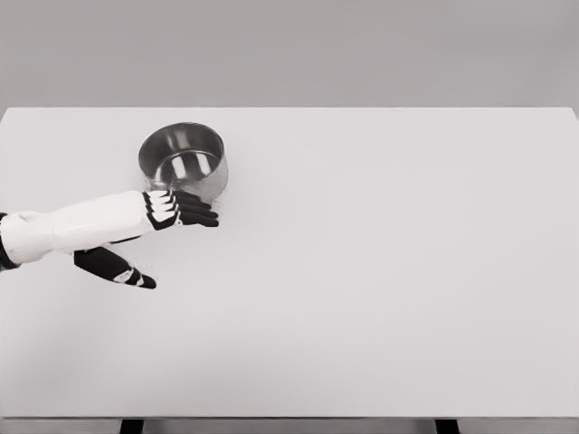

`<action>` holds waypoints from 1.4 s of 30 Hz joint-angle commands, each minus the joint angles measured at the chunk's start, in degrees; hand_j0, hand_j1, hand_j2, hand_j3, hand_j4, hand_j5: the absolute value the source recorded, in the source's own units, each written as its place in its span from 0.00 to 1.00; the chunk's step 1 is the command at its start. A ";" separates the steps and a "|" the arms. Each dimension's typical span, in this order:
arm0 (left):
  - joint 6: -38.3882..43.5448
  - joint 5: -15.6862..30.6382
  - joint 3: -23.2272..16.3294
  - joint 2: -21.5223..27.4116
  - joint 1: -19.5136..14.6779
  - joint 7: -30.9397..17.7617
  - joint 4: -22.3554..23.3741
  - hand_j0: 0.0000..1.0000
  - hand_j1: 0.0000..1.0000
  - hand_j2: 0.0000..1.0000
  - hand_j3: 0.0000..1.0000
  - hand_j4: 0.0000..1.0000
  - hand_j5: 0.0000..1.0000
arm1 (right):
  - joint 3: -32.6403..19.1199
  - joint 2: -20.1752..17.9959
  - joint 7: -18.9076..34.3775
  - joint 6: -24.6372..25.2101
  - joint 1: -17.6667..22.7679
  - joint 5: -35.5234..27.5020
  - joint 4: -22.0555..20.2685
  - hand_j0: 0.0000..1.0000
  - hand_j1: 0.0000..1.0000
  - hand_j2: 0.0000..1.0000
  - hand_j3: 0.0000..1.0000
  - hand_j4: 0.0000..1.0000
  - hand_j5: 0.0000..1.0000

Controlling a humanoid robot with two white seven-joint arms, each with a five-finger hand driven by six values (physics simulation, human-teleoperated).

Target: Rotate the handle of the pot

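A shiny steel pot (184, 159) stands upright on the white table (380, 271), left of the middle and toward the back. My left arm reaches in from the left edge, and the left hand (192, 210) lies against the pot's near wall. Its black fingers (201, 217) are stretched out side by side and point right. No handle shows anywhere around the pot, and the spot under the hand is hidden. Below the white forearm the hand's own black thumb is spread wide from the fingers.
The table's far edge (289, 108) runs just behind the pot, and its near edge (289, 417) lies at the bottom of the view. Two dark table legs (132, 426) show beneath that edge. A plain grey wall fills the background.
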 commanded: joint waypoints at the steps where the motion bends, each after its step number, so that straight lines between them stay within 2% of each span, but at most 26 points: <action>1: 0.21 1.71 -0.47 1.97 0.00 0.04 -0.10 1.00 1.00 1.00 1.00 1.00 1.00 | -0.03 0.00 0.01 0.00 0.00 0.00 0.03 1.00 1.00 1.00 1.00 1.00 1.00; 6: 0.21 2.15 -0.47 2.76 0.26 0.04 -0.10 1.00 1.00 1.00 1.00 1.00 1.00 | -0.03 0.00 0.01 0.00 0.00 0.00 0.03 1.00 1.00 1.00 1.00 1.00 1.00; 9: 0.21 5.75 -0.47 2.76 0.27 0.04 -0.10 1.00 1.00 1.00 1.00 1.00 1.00 | 0.06 0.00 0.01 0.00 0.00 0.00 0.03 1.00 1.00 1.00 1.00 1.00 1.00; 11: 0.21 13.13 -0.47 3.29 -0.09 0.04 -0.10 1.00 1.00 1.00 1.00 1.00 1.00 | -0.03 0.00 0.01 0.00 0.00 0.00 0.03 1.00 1.00 1.00 1.00 1.00 1.00; 14: 0.32 15.86 -0.21 1.79 -1.84 0.04 -0.01 1.00 1.00 1.00 1.00 1.00 1.00 | 0.06 0.00 0.01 0.00 0.00 0.00 0.03 1.00 1.00 1.00 1.00 1.00 1.00; 16: 0.23 20.17 -0.47 3.63 -1.49 0.04 -0.10 1.00 1.00 1.00 1.00 1.00 1.00 | 0.06 0.00 0.01 0.00 0.00 0.00 0.03 1.00 1.00 1.00 1.00 1.00 1.00; 22: 0.58 22.45 -4.25 8.47 -1.32 0.04 -0.18 1.00 1.00 1.00 1.00 1.00 1.00 | -0.03 0.00 0.01 0.00 0.00 0.00 0.03 1.00 1.00 1.00 1.00 1.00 1.00; 25: 8.14 24.74 -4.51 10.76 -3.25 0.04 -0.10 1.00 1.00 1.00 1.00 1.00 1.00 | -0.03 0.00 0.01 0.00 0.00 0.00 0.03 1.00 1.00 1.00 1.00 1.00 1.00; 26: 8.32 25.79 -4.86 10.93 -4.04 0.04 -0.10 1.00 1.00 1.00 1.00 1.00 1.00 | -0.03 0.00 0.01 0.00 0.00 0.00 0.03 1.00 1.00 1.00 1.00 1.00 1.00; 28: 11.03 26.15 -7.85 10.93 -8.17 0.04 -0.01 1.00 1.00 1.00 1.00 1.00 1.00 | -0.03 0.00 0.01 0.00 0.00 0.00 -0.06 1.00 1.00 1.00 1.00 1.00 1.00; 30: 14.12 26.23 -13.56 10.05 -13.17 0.04 0.08 1.00 1.00 1.00 1.00 1.00 1.00 | -0.03 0.00 0.01 0.00 0.00 0.00 0.03 1.00 1.00 1.00 1.00 1.00 1.00; 32: 17.10 29.22 -17.43 10.14 -17.66 0.04 0.08 1.00 1.00 1.00 1.00 1.00 1.00 | -0.03 0.00 0.01 0.00 0.00 0.00 0.03 1.00 1.00 1.00 1.00 1.00 1.00; 35: 18.95 30.01 -20.07 10.32 -18.19 0.04 -0.10 1.00 1.00 1.00 1.00 1.00 1.00 | -0.03 0.00 0.01 0.00 0.00 0.00 0.03 1.00 1.00 1.00 1.00 1.00 1.00; 39: 18.69 30.80 -20.86 10.40 -18.10 0.04 -0.10 1.00 1.00 1.00 1.00 1.00 1.00 | 0.06 0.00 0.01 0.00 0.00 0.00 0.03 1.00 1.00 1.00 1.00 1.00 1.00; 42: 18.60 31.60 -23.93 10.23 -18.02 0.04 -0.18 1.00 1.00 1.00 1.00 1.00 1.00 | -0.03 0.00 0.01 0.00 0.00 0.00 0.03 1.00 1.00 1.00 1.00 1.00 1.00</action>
